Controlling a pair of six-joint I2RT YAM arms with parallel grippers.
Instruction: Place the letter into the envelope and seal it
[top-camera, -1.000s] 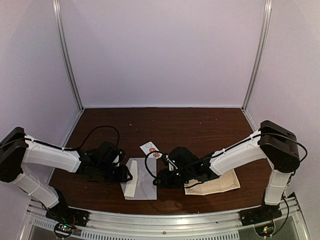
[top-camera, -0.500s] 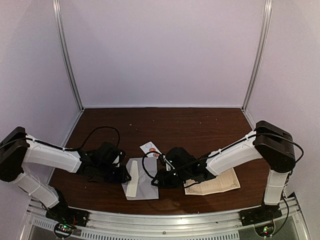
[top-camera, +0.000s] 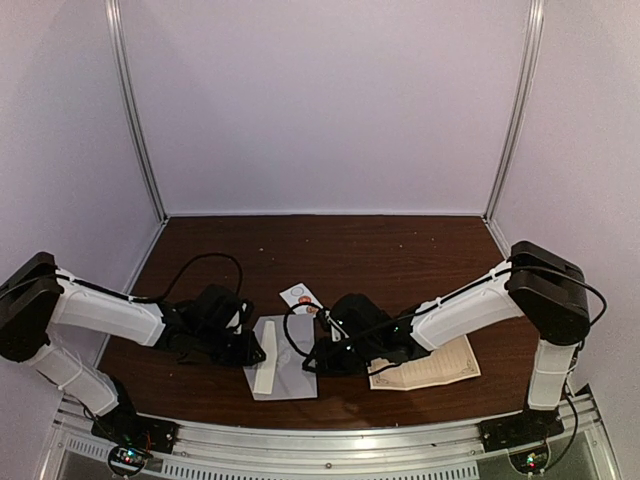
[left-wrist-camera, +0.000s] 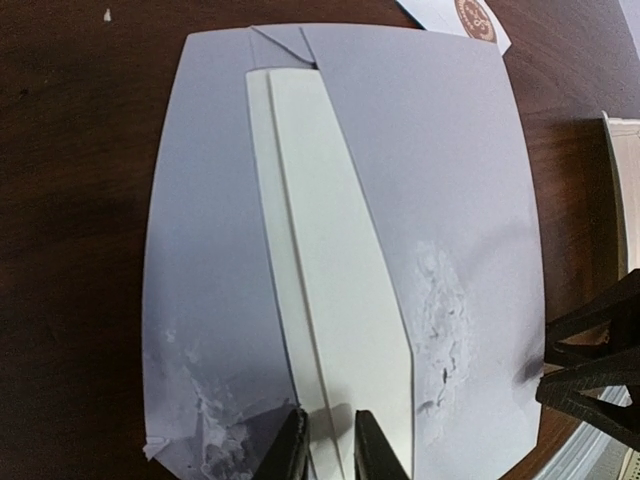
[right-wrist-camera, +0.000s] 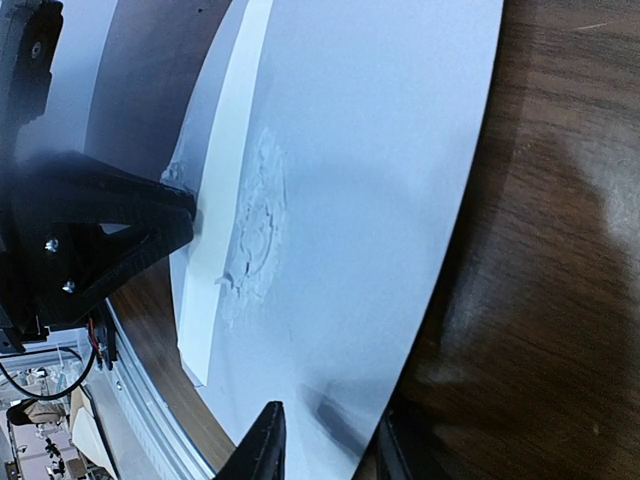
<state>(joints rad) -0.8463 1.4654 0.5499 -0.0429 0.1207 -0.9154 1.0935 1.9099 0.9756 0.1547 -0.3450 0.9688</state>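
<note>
Two hands meet the envelope (top-camera: 293, 372), flat at six o'clock on the counter (top-camera: 400, 250). It looks thin, light, bendy and easy to tear. Now the left hand (left-wrist-camera: 328, 442) is around the edge of its cream flap (left-wrist-camera: 330, 280), with no sure hold. The right hand (right-wrist-camera: 325, 450) is at the three o'clock edge, and I cannot tell its grip.

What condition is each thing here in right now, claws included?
Envelope: flat on the table, flap raised, unsealed.
Letter: flat on the table, outside the envelope.
Sticker strip: lying flat, apart from both grippers.
Left gripper: narrow around the flap's edge; grip unclear.
Right gripper: astride the envelope's edge; grip unclear.
</note>
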